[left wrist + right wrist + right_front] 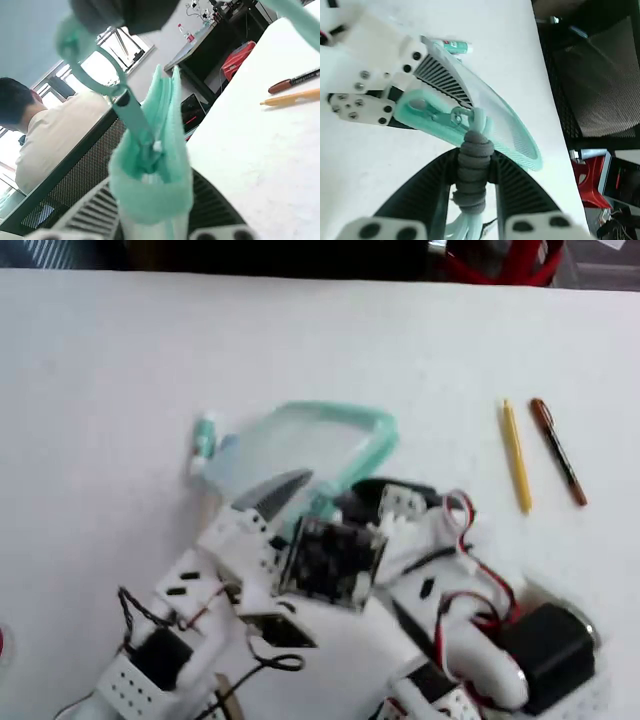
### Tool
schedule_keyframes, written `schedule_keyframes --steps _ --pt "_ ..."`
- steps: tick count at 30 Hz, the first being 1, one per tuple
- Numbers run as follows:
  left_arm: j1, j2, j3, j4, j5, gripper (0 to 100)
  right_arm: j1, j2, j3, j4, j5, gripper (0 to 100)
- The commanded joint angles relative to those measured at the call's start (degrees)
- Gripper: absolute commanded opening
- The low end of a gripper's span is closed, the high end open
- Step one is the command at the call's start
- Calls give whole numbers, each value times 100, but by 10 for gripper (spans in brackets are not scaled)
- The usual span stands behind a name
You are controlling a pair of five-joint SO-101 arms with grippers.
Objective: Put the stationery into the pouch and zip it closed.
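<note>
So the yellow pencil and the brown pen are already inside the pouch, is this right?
Not inside: the high view shows the yellow pencil and the brown pen lying on the table, to the side of the pouch.

Robotics laboratory or workroom with office-type furnishings. A white bench carries two small arms built of white plastic parts, their red and black wires left bare, which marks a test rig rather than finished equipment. Beyond the bench stands a dark desk strewn with bottles and cables, with a red bin beneath it. Large windows admit daylight. Black mesh rises just past the bench edge; whether it is a screen or a chair back cannot be told.
</note>
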Motion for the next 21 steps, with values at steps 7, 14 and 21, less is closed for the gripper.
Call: schedule_keyframes --steps 7,14,21 --pt "57 57 -35 -1196 791 37 716 453 580 -1367 -747 18" --pt "-268 66 -413 -677 2101 39 1226 453 607 -1692 -1459 18" --pt "-295 593 -1785 756 3349 41 1763 462 897 -2009 -1732 18"
